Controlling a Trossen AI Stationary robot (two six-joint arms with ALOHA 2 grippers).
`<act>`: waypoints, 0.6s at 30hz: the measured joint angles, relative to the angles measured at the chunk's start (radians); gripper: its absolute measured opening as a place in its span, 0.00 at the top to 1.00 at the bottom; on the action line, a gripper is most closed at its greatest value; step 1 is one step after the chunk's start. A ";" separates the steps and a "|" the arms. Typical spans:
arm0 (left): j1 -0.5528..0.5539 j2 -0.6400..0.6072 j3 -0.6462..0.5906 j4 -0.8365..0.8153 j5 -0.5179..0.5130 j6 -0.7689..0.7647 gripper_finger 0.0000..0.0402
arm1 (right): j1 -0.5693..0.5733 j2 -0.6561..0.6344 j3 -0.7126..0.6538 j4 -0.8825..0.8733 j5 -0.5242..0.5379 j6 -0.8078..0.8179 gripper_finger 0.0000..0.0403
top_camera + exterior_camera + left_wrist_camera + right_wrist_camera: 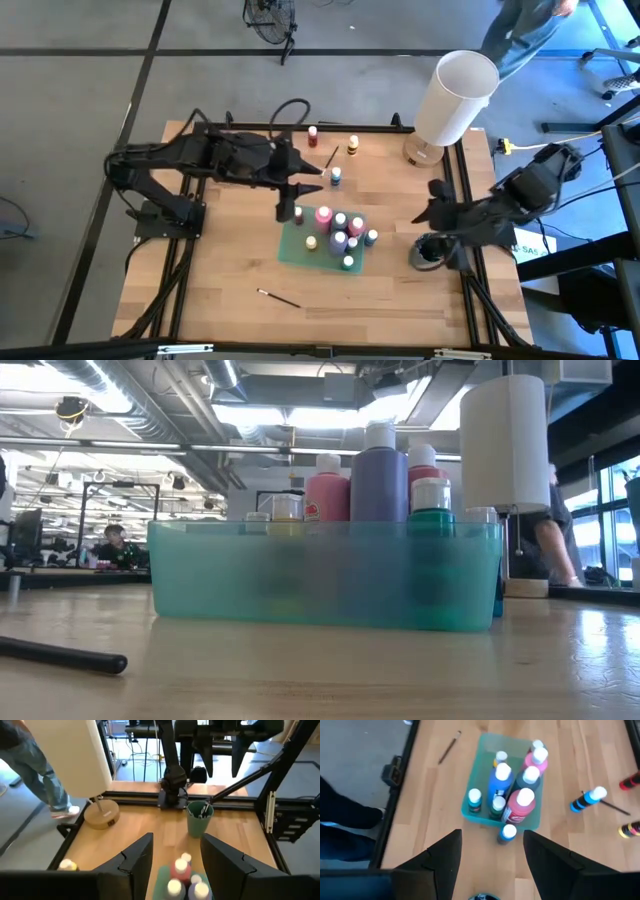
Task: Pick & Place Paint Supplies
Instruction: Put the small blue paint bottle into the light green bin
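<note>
A teal tray [292, 250] sits mid-table and holds several small paint bottles [501, 772], standing upright on their bases. Loose bottles stand or lie on the wood beyond it: a red one [312, 134], a yellow one [353, 147] and a blue one [336, 177]. Another blue bottle [508, 832] stands against the tray's outer wall. One thin brush [278, 297] lies near the front edge, another [330, 158] among the far bottles. My left gripper [290, 200] hovers open above the tray's far left corner. My right gripper [428, 213] hangs open to the tray's right, tilted down.
A tall white cylinder [455, 95] on a round wooden base stands at the far right corner. A green cup [200, 817] holding brushes stands at the right edge, below my right gripper. Black frame rails [465, 200] border the table. A person walks beyond the far edge.
</note>
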 joint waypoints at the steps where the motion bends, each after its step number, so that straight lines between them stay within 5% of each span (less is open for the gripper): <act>1: 0.000 -0.011 0.000 -0.021 0.001 0.000 0.60 | -0.009 0.013 0.000 0.001 -0.001 0.006 0.46; 18: -0.041 -0.184 0.000 -0.278 -0.001 -0.071 0.60 | -0.197 0.131 0.000 0.036 -0.100 0.159 0.46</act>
